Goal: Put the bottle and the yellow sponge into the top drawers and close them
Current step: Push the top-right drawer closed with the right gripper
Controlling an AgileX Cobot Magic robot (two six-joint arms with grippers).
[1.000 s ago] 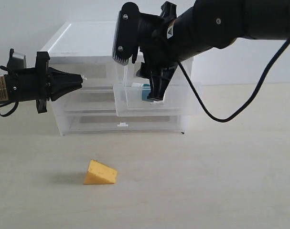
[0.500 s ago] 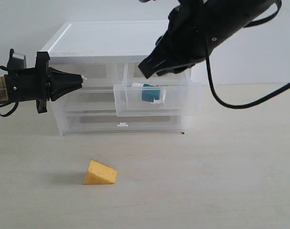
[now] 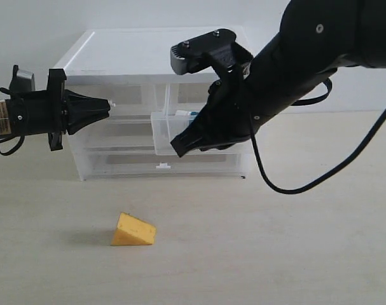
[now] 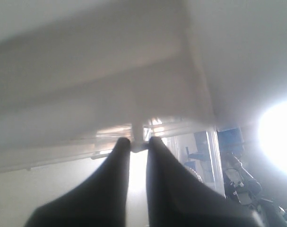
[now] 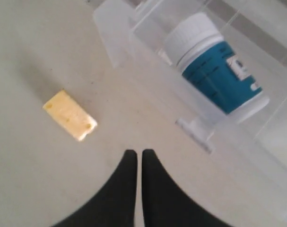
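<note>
White plastic with a teal-blue label band, the bottle (image 5: 218, 71) lies on its side inside the right top drawer (image 3: 162, 141). That drawer stands pulled out from the cabinet (image 3: 129, 54), and its translucent walls enclose the bottle on all visible sides. In the exterior view, only the white cap end and a bit of the teal-blue label of the bottle show behind the right arm.

The yellow sponge (image 3: 133, 230) rests on the counter (image 3: 275, 241), in front of the cabinet and well apart from it, with its wedge profile facing the exterior camera.

The right hand (image 5: 135, 154) is clenched and empty. Its two black fingers (image 5: 125, 189) lie pressed together just before the front of the open drawer, near the drawer's small white tab (image 5: 196, 133) but not touching it.

The left hand (image 4: 138, 142) is level with the left top drawer (image 3: 126, 95) and is clenched on that drawer's tab handle (image 4: 137, 132). The left arm extends horizontally from the left side.
</note>
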